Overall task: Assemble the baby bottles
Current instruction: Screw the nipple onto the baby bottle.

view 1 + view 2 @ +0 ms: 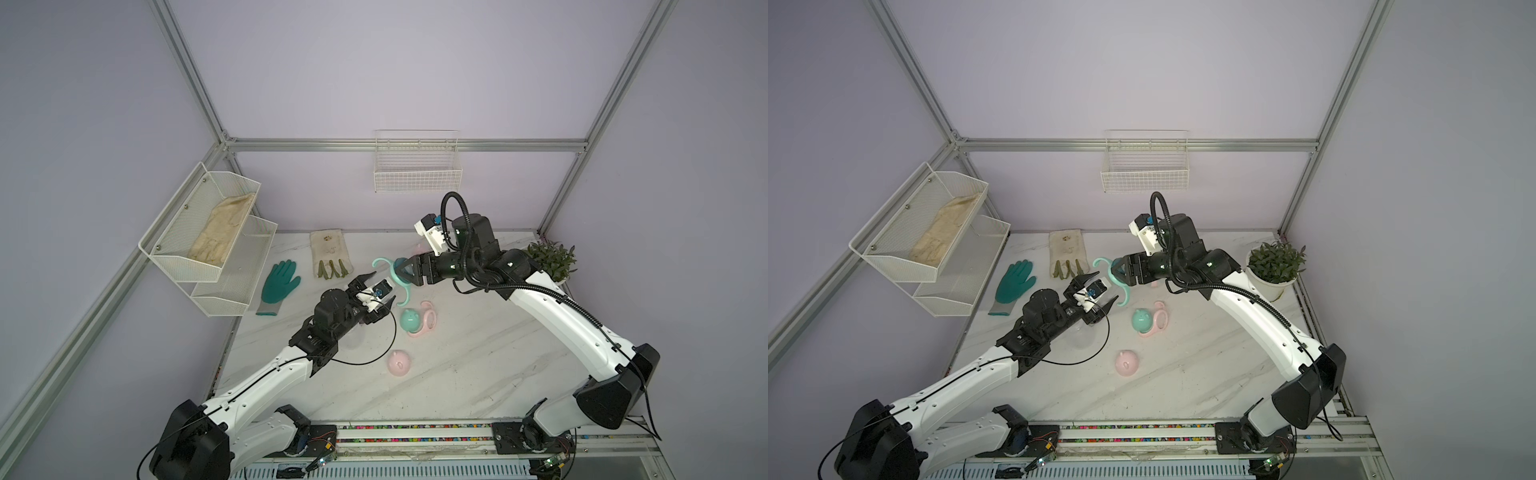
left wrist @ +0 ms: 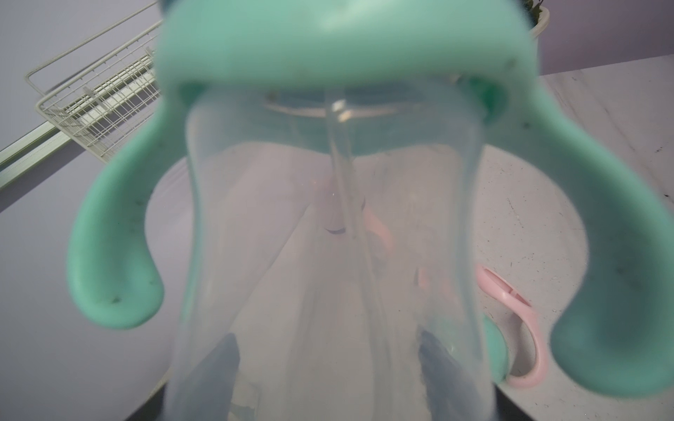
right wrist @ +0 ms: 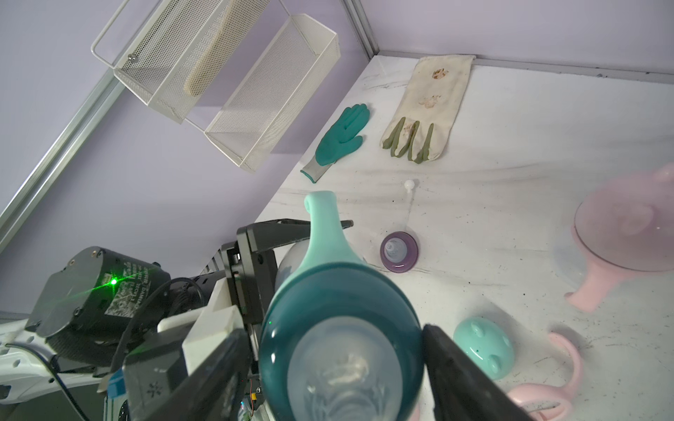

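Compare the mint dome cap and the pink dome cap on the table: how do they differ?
Colour: the mint dome cap is teal-green, the pink dome cap pale pink. Place: the mint dome cap rests against the pink handle ring; the pink dome cap stands alone on the table, nearer its front edge. Shared: both are eared domes, both lie off any bottle.

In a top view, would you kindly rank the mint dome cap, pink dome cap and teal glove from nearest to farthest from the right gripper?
From the right gripper:
1. mint dome cap, toward the robot's base.
2. pink dome cap, farther toward the base.
3. teal glove, over on the robot's left.
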